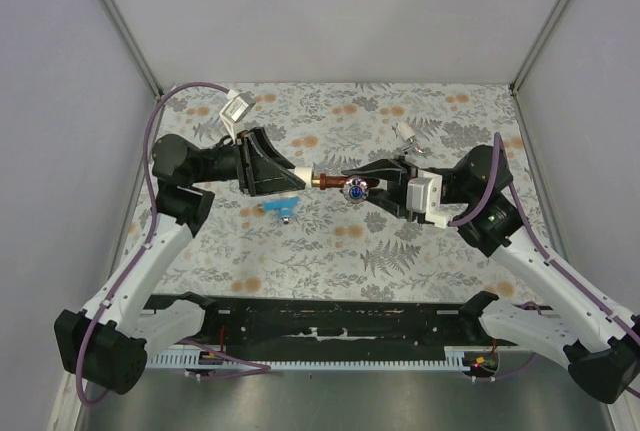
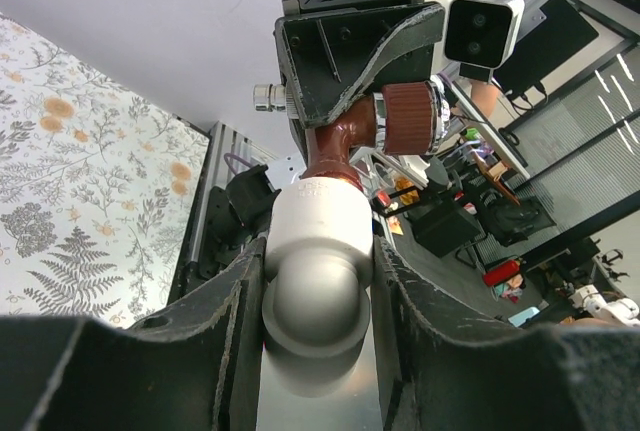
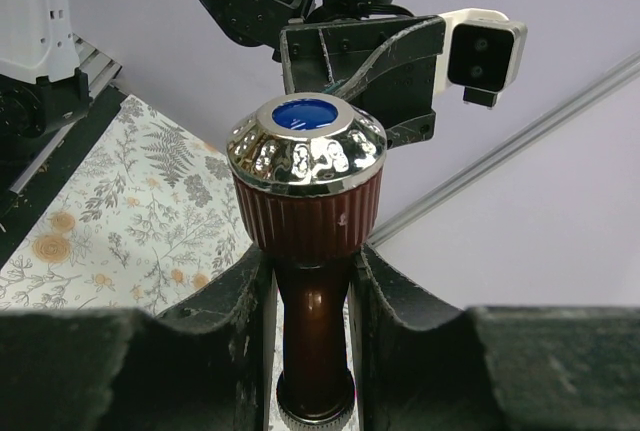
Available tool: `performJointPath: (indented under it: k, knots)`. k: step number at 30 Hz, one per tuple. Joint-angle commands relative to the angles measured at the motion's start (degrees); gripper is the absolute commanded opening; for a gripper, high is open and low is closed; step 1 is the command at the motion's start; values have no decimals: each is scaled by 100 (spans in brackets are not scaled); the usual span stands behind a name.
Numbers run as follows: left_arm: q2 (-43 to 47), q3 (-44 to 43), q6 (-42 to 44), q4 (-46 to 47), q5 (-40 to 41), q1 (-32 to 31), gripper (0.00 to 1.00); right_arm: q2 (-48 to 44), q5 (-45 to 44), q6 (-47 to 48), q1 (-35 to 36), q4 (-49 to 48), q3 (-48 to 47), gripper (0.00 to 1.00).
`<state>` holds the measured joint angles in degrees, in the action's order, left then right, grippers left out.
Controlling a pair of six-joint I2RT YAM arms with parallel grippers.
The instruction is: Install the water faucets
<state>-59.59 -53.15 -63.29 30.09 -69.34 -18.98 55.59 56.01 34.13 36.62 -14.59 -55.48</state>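
Observation:
The reddish-brown faucet (image 1: 330, 181) hangs in mid-air over the table's middle, held between both arms. My right gripper (image 1: 354, 185) is shut on its stem (image 3: 314, 336), just below the ribbed knob with chrome cap and blue centre (image 3: 306, 176). My left gripper (image 1: 297, 177) is shut on a white pipe fitting (image 2: 318, 236), and the faucet's stem end (image 2: 335, 151) enters that fitting. A blue faucet (image 1: 281, 209) lies on the cloth below the left gripper. A small white-silver faucet (image 1: 406, 133) lies at the back right.
The flower-patterned cloth (image 1: 330, 251) covers the table. A black rail (image 1: 330, 321) runs along the near edge between the arm bases. Grey walls with metal posts close in the sides and back.

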Motion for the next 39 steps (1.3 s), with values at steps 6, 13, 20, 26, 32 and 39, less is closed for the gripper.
performJointPath:
  k: [6, 13, 20, 26, 32, 39]
  knots:
    - [53, -346, 282, -196, 52, -79, 2, 66, 59, 260, 20, -53, -358, 0]
    - [106, -425, 229, -214, 70, -114, 2, 145, -55, 472, 29, 53, -305, 0]
    - [273, -460, 176, -205, 9, -141, 2, 66, -231, 428, 20, -149, -235, 0]
    - [282, -398, 133, -205, 17, -176, 2, 13, -82, 60, 20, -588, -191, 0]
    - [229, -390, 132, -214, 149, -220, 2, 4, 94, -248, 29, -835, -147, 0]
    - [176, -416, 106, -214, 368, -237, 2, 22, 191, -372, 29, -853, -121, 0]
